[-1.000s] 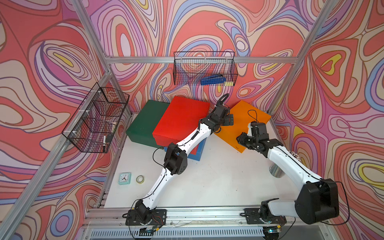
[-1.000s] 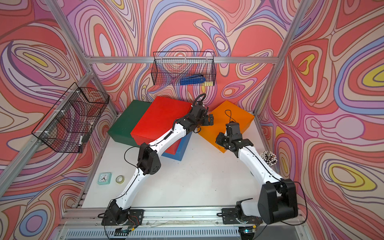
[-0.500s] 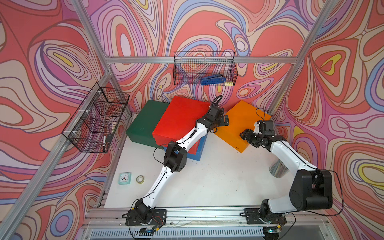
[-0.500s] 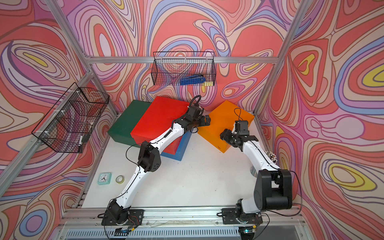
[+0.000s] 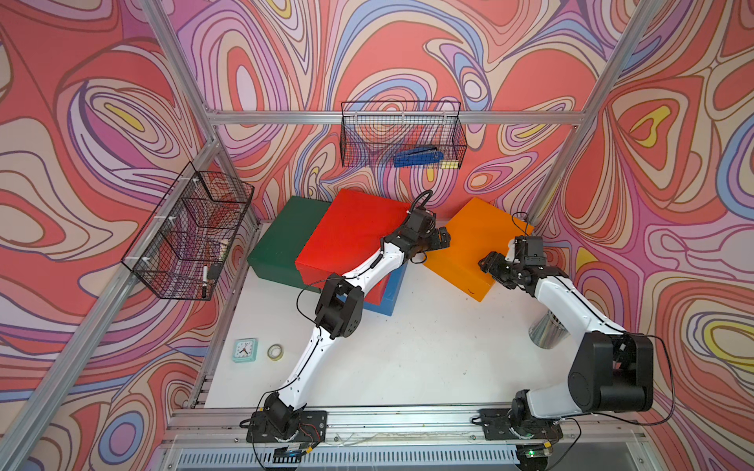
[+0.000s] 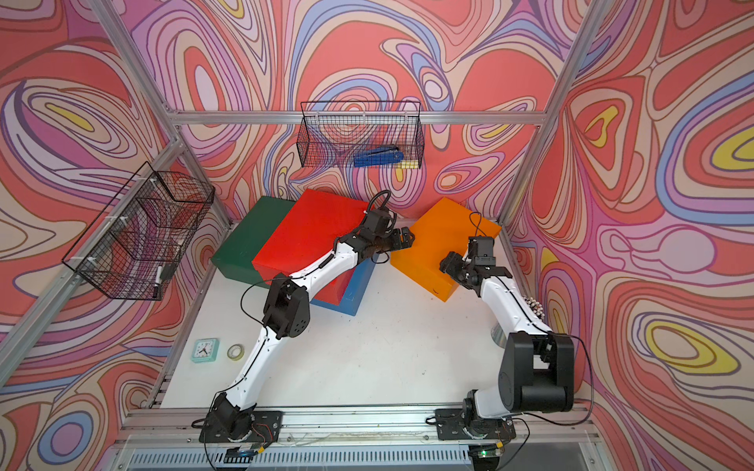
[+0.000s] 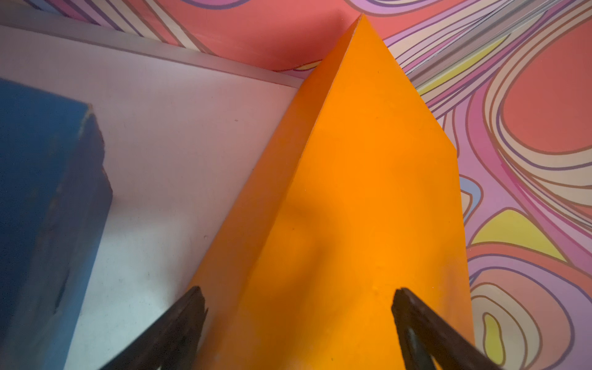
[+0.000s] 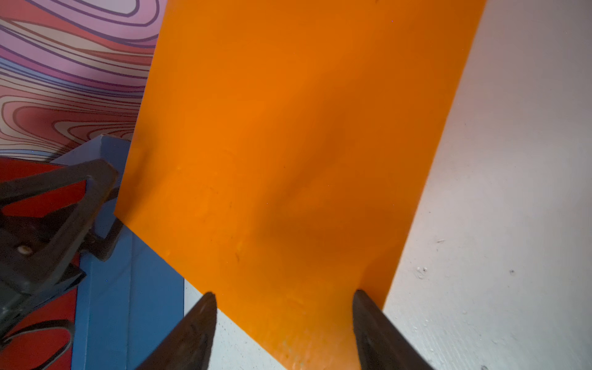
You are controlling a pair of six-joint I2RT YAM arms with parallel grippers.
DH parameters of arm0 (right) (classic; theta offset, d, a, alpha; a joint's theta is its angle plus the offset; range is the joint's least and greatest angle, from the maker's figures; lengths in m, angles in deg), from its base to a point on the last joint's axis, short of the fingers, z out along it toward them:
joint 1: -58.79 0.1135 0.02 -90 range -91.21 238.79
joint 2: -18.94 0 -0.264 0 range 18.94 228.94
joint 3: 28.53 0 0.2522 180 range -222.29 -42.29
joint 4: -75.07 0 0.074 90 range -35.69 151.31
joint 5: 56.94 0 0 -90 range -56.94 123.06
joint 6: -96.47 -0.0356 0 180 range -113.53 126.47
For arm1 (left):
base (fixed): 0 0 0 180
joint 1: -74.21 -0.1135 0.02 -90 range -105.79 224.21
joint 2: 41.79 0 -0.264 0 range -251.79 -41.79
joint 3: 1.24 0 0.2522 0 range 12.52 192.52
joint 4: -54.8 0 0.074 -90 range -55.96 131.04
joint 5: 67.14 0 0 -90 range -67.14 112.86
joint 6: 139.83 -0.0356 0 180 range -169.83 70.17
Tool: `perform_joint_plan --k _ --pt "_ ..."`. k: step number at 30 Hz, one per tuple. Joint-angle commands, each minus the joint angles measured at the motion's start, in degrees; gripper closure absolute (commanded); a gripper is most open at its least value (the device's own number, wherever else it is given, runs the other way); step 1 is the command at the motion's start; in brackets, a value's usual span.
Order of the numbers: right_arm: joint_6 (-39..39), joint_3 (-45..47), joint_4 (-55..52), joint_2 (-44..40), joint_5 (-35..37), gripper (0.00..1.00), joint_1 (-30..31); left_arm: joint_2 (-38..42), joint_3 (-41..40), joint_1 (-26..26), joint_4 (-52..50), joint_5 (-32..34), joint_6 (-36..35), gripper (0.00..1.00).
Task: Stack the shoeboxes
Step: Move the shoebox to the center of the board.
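- Near half of the tabletop (image 5: 428, 367): bare, open passage.
- Left edge, near end: clock (image 5: 245, 350) and tape roll (image 5: 275, 352).
- Right edge: metal cup (image 5: 546, 330).
- Far left corner: green box (image 5: 281, 240), beside it the red box (image 5: 351, 232) on the blue box (image 5: 389, 293).
- Far right corner: orange box (image 5: 477, 240), with the right tool (image 5: 491, 267) at its side.
- Narrow bare strip between blue and orange boxes: occupied by the left tool (image 5: 442, 238).
- Overhead: wire basket (image 5: 402, 134) above the far edge; second wire basket (image 5: 187, 236) above the left edge.

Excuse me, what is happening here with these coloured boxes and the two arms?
Two robot arms are stacking shoeboxes. The red box lies on the blue box, with the green box beside them. The orange box sits apart on the table, not yet stacked. The left gripper and the right gripper are both open, each at a corner of it.
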Motion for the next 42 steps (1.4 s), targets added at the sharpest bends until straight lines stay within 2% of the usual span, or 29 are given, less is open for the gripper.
perform_joint_plan --k 1,8,19,24,27,32,42 --pt "-1.86 4.32 -3.09 0.44 1.46 0.31 -0.21 1.64 -4.59 0.77 2.14 -5.09 3.04 0.10" --pt "-2.32 6.06 -4.69 -5.29 1.43 0.31 -0.20 5.46 -9.48 1.82 3.25 -5.61 2.36 0.18" --pt "-2.00 7.25 -9.40 -10.79 0.43 0.32 -0.11 14.13 -22.62 2.63 5.72 -4.15 3.36 0.20" --pt "0.51 6.35 -13.05 -12.26 4.47 0.35 0.22 16.69 -25.47 2.63 4.54 -1.57 2.39 0.20" --pt "2.15 4.53 -15.31 -13.07 8.86 0.33 0.24 16.58 -23.51 2.67 3.67 -0.99 1.78 0.18" --pt "4.84 1.07 -16.77 -10.64 15.46 0.29 0.19 13.60 -14.22 2.67 -0.67 -0.39 -0.02 0.13" --pt "2.45 -1.66 -9.69 -0.08 12.10 0.24 0.15 3.64 2.63 2.63 -6.96 0.51 -3.08 0.04"
